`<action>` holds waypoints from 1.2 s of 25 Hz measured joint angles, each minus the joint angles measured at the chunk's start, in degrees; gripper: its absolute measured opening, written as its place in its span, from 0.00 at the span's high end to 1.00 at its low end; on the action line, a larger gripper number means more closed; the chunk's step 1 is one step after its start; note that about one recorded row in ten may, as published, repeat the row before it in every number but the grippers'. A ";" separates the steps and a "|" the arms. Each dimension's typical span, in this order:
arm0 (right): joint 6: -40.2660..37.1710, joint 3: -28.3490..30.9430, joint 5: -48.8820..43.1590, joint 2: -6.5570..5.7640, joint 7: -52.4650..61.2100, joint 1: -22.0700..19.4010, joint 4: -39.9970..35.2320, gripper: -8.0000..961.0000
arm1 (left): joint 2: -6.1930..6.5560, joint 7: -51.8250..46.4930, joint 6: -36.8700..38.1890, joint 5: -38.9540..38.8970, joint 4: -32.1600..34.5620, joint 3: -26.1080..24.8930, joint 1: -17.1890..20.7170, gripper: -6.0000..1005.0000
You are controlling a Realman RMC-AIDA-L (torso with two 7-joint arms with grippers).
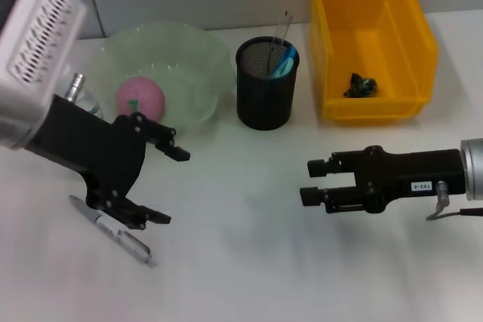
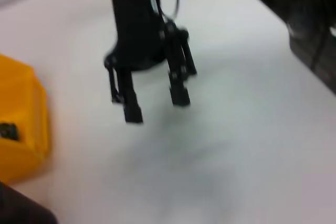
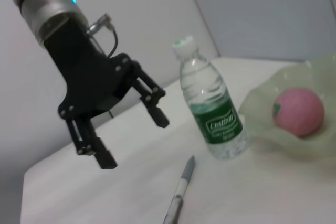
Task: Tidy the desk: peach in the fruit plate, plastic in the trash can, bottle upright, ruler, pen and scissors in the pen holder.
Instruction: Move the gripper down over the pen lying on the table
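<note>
A pink peach (image 1: 139, 97) sat in the pale green fruit plate (image 1: 198, 58) at the back of the white surface (image 1: 249, 262), while a black mesh pen holder (image 1: 263, 96) beside it held a clear ruler (image 1: 281, 35) and something blue whose kind could not be told. To the right, the yellow bin (image 1: 381, 103) serving as the trash can contained a small dark crumpled piece (image 1: 361, 85). A capped water bottle (image 3: 210, 108) with a green label stood upright just beside the plate, mostly hidden behind the left arm in the head view. The pen (image 1: 113, 229) lay flat on the surface at front left, apart from every container. The left gripper (image 1: 167, 185) hung well above and beside the pen with its fingers spread wide and nothing between them. The right gripper (image 1: 311, 181) hovered over bare surface in front of the bin, well apart from the pen, fingers parted and likewise holding nothing.
</note>
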 joint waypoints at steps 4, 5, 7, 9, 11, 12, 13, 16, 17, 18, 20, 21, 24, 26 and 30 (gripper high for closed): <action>1.29 0.04 -0.44 0.38 -0.13 0.08 -0.13 0.31 | -0.25 1.05 -1.72 4.67 -0.09 5.28 -0.52 0.19; 1.69 0.04 -0.46 0.41 -0.20 0.07 -0.15 0.31 | -0.27 1.23 -2.23 5.51 0.02 6.57 -0.47 0.19; 2.11 0.01 -0.52 0.35 -0.19 0.17 -0.11 0.31 | -0.24 1.50 -3.16 6.86 0.23 9.01 -0.22 0.19; 2.04 -0.02 -0.55 0.26 -0.07 0.37 -0.15 0.31 | 0.02 2.15 -3.64 7.43 0.00 10.99 -0.02 0.19; 1.75 0.01 -0.55 0.24 0.41 0.65 -0.28 0.31 | 0.45 3.21 -3.97 7.61 -0.52 12.20 0.00 0.19; 1.68 -0.06 -0.55 0.21 0.85 0.81 -0.28 0.31 | 0.45 3.21 -3.97 7.61 -0.52 12.20 0.00 0.19; 1.65 -0.17 -0.55 0.16 1.29 0.97 -0.29 0.31 | 0.67 3.97 -4.28 7.86 -0.78 12.93 0.01 0.19; 1.68 -0.51 -0.56 0.03 2.42 1.52 -0.04 0.31 | 0.77 5.37 -5.43 9.39 -1.24 14.60 0.02 0.19; 1.68 -0.51 -0.56 0.03 2.42 1.52 -0.04 0.31 | 0.77 5.37 -5.43 9.39 -1.24 14.60 0.02 0.19; 1.79 -0.44 -0.57 0.04 2.58 1.54 -0.01 0.31 | 1.04 6.35 -6.09 9.91 -1.49 15.59 0.02 0.19; 2.04 -0.22 -0.57 0.06 3.04 1.54 0.15 0.31 | 1.63 7.20 -6.89 9.92 -1.81 17.02 0.03 0.19; 2.09 -0.17 -0.57 0.09 3.75 1.54 0.39 0.31 | 1.88 7.33 -7.21 9.93 -2.07 17.49 0.01 0.19; 2.06 -0.36 -0.57 0.10 4.49 1.51 0.50 0.31 | 2.57 8.14 -8.39 9.94 -3.50 18.93 -0.42 0.19; 1.94 -0.40 -0.57 0.23 4.71 1.16 0.56 0.31 | 2.69 8.87 -9.17 9.86 -4.70 20.58 -0.72 0.19; 2.13 -0.52 -0.57 0.41 4.70 0.75 0.60 0.31 | 2.57 9.02 -10.44 9.85 -5.76 22.69 -1.08 0.19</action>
